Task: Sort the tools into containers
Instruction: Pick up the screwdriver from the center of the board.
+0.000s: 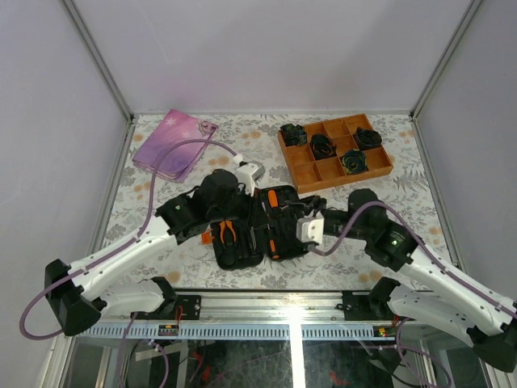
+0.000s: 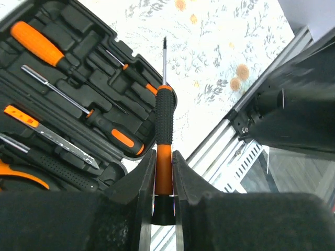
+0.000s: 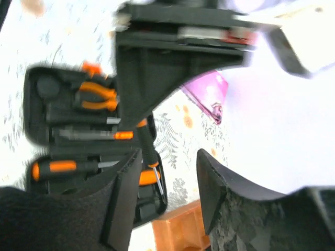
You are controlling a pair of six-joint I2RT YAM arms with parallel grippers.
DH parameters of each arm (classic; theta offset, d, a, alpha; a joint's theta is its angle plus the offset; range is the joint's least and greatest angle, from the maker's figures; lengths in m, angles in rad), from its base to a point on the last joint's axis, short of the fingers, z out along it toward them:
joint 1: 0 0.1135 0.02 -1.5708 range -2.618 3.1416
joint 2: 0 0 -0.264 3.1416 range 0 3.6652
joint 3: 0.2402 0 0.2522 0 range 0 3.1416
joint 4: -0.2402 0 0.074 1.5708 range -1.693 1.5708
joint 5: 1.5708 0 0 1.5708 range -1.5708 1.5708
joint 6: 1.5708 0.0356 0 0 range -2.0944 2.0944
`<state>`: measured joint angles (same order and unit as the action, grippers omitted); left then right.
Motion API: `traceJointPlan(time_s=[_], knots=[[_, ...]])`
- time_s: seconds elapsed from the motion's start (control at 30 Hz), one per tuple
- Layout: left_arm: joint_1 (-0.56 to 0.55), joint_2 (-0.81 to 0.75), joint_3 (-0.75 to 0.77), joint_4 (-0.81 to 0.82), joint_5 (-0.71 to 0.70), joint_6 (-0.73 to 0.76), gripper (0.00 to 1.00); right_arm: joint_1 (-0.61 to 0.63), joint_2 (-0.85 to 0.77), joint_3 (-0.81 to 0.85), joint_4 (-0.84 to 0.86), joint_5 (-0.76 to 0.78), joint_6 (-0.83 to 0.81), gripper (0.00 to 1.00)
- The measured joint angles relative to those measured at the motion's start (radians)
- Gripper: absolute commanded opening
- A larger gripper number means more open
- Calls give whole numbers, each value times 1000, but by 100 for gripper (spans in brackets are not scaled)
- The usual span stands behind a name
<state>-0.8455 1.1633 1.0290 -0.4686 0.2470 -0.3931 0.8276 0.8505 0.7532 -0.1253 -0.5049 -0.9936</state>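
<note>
Well, my left gripper (image 2: 164,172) is clamped on a slim screwdriver (image 2: 164,117). The two fingers (image 2: 142,183) pinch the orange butt of its handle, and the ribbed black grip and thin shaft stick straight out ahead of me. My wrist view puts it beside the rounded rim of the open tool case (image 2: 78,21), with the tip out over the flowered table (image 2: 209,47); I cannot tell how high above it.

My right gripper (image 3: 170,183) is parted with nothing between the pads. It looks across at the case and at my other arm holding the driver.

Inside the case several slots are filled: a big orange-handled screwdriver (image 2: 39,42), thin drivers (image 2: 112,136) lying at a slant, and the pliers (image 3: 97,97) in the other half. From above, the case lies opened flat between my two arms, near the front rail (image 1: 266,299).

Farther back, a pink-purple pouch (image 1: 174,144) sits at the left, and an orange compartment tray (image 1: 300,170) at the right holds black rosettes (image 1: 323,146) (four, as far as I can count).
</note>
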Motion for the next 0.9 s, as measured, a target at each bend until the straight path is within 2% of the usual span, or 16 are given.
traceJointPlan(time_s=[0.2,0.33,0.4,0.7,0.9], knots=[[0,-136,-83,56,-112,-37,2,3,-138,-29,235,176,604,55],[0,-212,-154,118,-164,-67,0,3,-173,-35,277,373,1068,62],[0,-238,-186,156,-181,-81,0,3,-174,-35,274,441,1244,63],[0,-311,-293,334,-230,-122,0,3,-166,-66,219,718,1852,63],[0,-299,-304,417,-238,-132,0,3,-81,-91,213,776,2108,63]])
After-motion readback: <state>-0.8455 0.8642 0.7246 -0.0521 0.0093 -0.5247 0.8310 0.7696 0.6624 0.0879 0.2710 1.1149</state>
